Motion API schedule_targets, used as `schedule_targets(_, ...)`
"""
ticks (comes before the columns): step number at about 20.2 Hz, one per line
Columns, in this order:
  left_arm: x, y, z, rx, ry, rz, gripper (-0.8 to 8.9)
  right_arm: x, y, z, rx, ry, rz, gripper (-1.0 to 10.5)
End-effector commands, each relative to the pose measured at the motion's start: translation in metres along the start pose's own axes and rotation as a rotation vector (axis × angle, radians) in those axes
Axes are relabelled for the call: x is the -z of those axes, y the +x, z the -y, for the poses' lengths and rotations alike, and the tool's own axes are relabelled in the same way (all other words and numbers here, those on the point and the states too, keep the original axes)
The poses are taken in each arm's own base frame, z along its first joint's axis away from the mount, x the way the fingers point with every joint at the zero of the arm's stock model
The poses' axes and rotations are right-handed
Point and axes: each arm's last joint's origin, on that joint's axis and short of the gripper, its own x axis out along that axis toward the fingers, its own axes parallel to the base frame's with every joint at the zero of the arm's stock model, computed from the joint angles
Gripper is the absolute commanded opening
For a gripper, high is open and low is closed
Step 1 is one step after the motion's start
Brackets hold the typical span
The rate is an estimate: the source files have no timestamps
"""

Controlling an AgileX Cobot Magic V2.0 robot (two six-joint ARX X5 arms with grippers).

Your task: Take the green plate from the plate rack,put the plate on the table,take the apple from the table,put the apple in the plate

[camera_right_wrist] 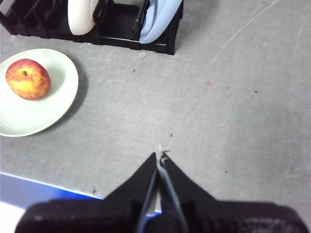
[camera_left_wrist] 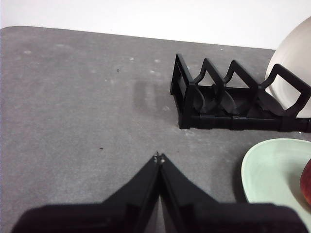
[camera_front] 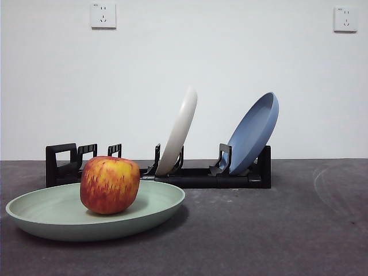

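Only the two grippers are seen of the robot, each in its own wrist view; nothing of the arms is shown in the front view. The left gripper (camera_left_wrist: 159,156) is made up of two matte black jaws, broad at the base and tapered to a sharp point, so that a dark triangle is formed. Small pale specks are seen at its very tip. The right gripper (camera_right_wrist: 161,155) is built alike: two black wedge-shaped jaws, with a thin pale edge along the seam and a whitish nick at the tip.
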Motion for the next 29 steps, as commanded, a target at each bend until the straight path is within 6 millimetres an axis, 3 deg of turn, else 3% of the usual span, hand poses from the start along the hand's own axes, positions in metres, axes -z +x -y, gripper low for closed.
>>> schedule_targets(1,0.002,0.001,0.000,0.003,0.016,-0.005,-0.03,0.000,0.002,0.001,0.037,-0.029,0.018,0.0)
schedule_targets(5,0.003,0.002,0.000,0.002,0.016,-0.012,-0.03,-0.004,0.010,0.003,0.254,-0.076,0.138,0.0)
schedule_targets(8,0.003,0.002,0.000,0.002,0.016,-0.012,-0.03,0.002,0.048,0.003,0.325,-0.110,0.224,0.0)
schedule_targets(12,0.003,0.002,0.000,0.002,0.016,-0.012,-0.03,0.033,0.121,0.022,0.034,-0.112,0.402,0.0)
schedule_targets(15,0.003,0.002,0.000,0.002,0.016,-0.012,-0.03,0.067,0.150,0.048,-0.049,-0.047,0.541,0.0)
schedule_targets(21,0.003,0.002,0.000,0.002,0.016,-0.012,-0.03,0.108,0.157,0.069,0.240,0.054,0.597,0.0)
schedule_targets(29,0.003,0.002,0.000,0.002,0.016,-0.012,-0.03,0.130,0.162,0.067,0.262,0.061,0.626,0.0)
